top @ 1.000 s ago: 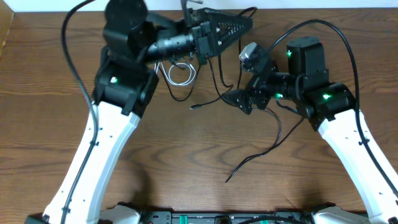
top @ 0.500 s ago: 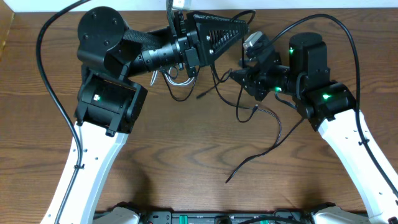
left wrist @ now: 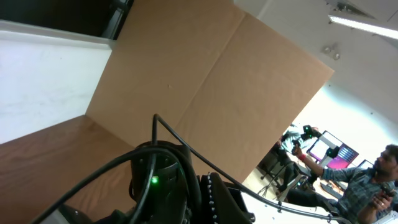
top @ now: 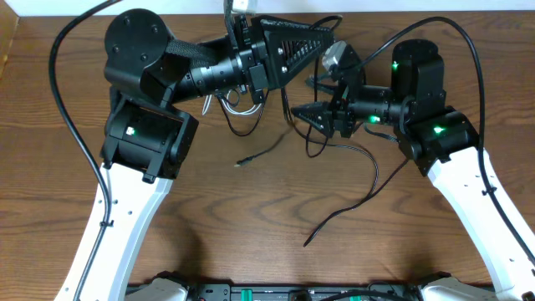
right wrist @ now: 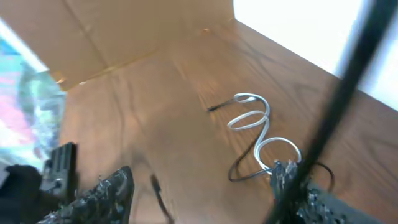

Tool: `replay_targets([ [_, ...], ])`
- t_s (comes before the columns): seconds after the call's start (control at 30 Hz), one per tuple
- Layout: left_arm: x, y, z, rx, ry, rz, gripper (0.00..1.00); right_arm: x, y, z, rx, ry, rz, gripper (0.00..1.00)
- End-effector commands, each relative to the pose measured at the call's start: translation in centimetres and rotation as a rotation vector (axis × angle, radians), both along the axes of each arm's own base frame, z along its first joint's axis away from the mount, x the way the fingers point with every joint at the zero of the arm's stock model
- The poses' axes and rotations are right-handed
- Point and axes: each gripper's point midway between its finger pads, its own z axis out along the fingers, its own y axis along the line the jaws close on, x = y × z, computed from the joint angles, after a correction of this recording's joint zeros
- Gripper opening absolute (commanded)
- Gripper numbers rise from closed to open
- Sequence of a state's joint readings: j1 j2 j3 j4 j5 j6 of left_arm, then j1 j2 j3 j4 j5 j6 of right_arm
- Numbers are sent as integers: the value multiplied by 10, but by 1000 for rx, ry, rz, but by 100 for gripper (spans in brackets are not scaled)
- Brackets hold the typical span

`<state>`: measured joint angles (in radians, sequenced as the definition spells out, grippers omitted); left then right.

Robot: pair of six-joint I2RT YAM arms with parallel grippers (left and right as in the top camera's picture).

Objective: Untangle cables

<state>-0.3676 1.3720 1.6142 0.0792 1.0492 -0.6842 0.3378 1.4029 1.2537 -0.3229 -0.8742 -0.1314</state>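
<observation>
The short white cable (top: 241, 104) lies coiled at the back of the table, partly under my left arm; it also shows in the right wrist view (right wrist: 252, 121). The long black cable (top: 372, 180) runs from a loose plug end (top: 242, 161) rightward under my right gripper and curls toward the front. My right gripper (top: 311, 100) points left with its fingers partly open (right wrist: 196, 193); a black strand hangs between them. My left gripper (top: 333, 35) points right, turned on its side above the tangle. Only one toothed finger (left wrist: 214, 196) shows in its wrist view.
Thick black wires arc from both arms across the back of the table (top: 451, 38). A brown cardboard wall (left wrist: 205, 81) stands at each side of the table. The table's wood surface (top: 251, 217) extends toward the front.
My right gripper has swung from pointing down-left to pointing left. The black cable's plug end has slid left and toward the front. My left arm shifted early, then stayed still.
</observation>
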Motion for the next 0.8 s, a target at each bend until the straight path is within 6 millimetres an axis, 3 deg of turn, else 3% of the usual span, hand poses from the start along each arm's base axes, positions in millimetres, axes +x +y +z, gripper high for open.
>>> replay_targets([
  [0.0,-5,1,5,-4,-23,-10,7,-17,7,14,50,-3,91,68],
  [0.23,-5,1,5,-3,-30,-9,7,-21,11,14,54,7,107,77],
  [0.47,-4,2,3,16,-87,6,7,19,-16,-17,-103,40,-181,80],
  [0.6,20,6,-16,76,-82,137,7,20,-19,-22,-124,53,-203,85],
  [0.77,22,6,-19,102,-125,151,7,20,-19,-22,-132,36,-196,89],
])
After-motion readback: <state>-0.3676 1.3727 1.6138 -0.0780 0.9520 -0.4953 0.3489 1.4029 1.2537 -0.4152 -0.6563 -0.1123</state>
